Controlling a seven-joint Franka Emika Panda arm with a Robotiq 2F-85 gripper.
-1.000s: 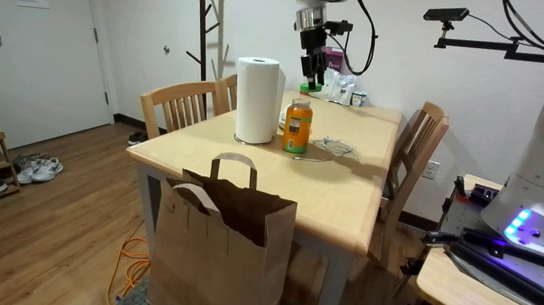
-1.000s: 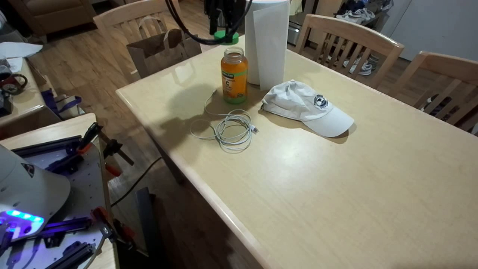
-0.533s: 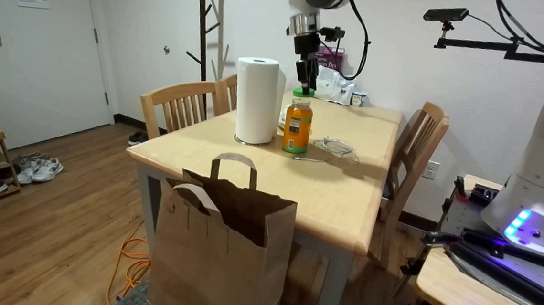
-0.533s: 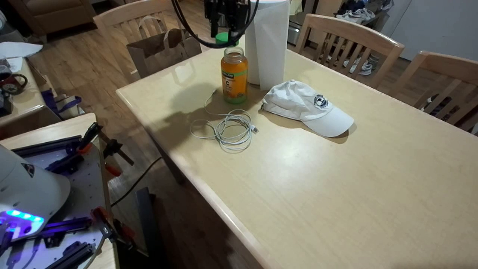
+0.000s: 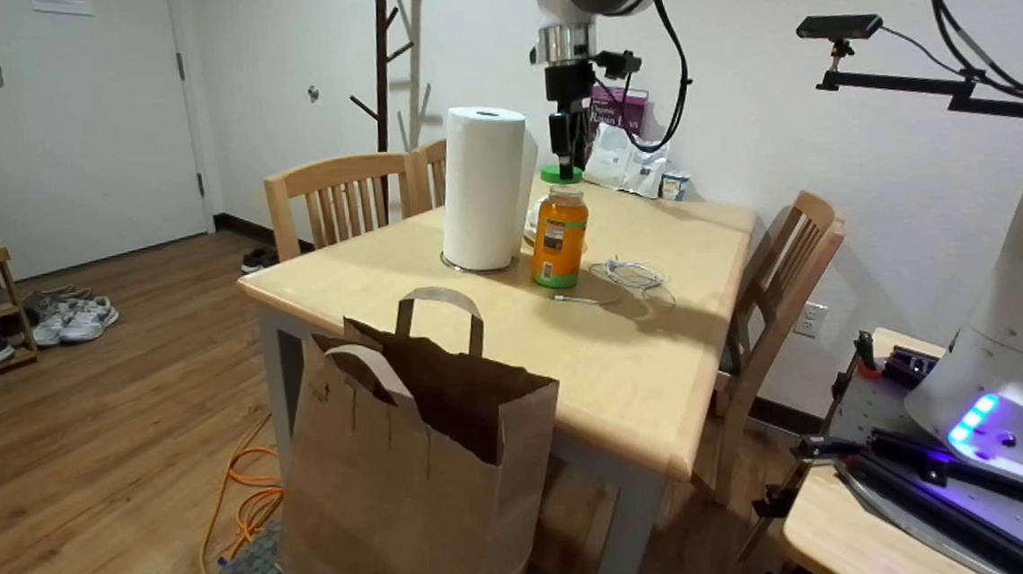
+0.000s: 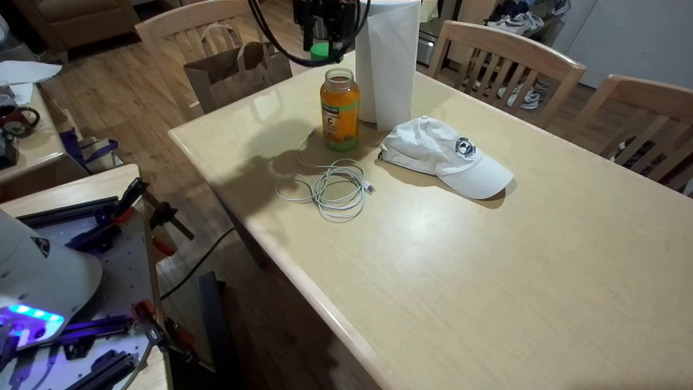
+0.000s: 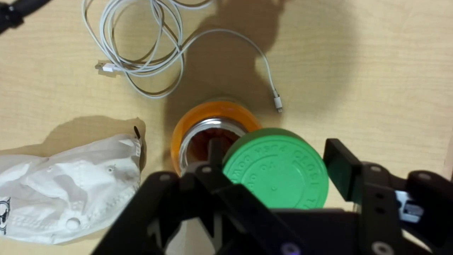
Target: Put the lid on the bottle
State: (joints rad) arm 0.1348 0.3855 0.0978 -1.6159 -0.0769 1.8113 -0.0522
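The lid (image 7: 277,170) is hanging in the air, lettered face up, off to one side of the bottle's mouth (image 7: 200,143); in the wrist view it is covering only part of it. The gripper (image 7: 275,159) is clasping the lid by its sides. The bottle (image 6: 340,115) is standing upright and uncapped on the table (image 6: 487,287).

That offset is posing the main risk: with a straight descent, the lid's edge would probably be catching the mouth, tilting in the grip or pushing the bottle over. One fingertip (image 7: 215,152) is showing across the mouth too, so it may be bumping the bottle first. How much height is separating lid and mouth I cannot tell; a release made too high could be sending the lid rolling.

Just beside the bottle, the roll (image 5: 487,190) is standing where a wide correction might be knocking it. The cord (image 6: 341,189) is lying near, and a sliding bottle could be snagging its end.
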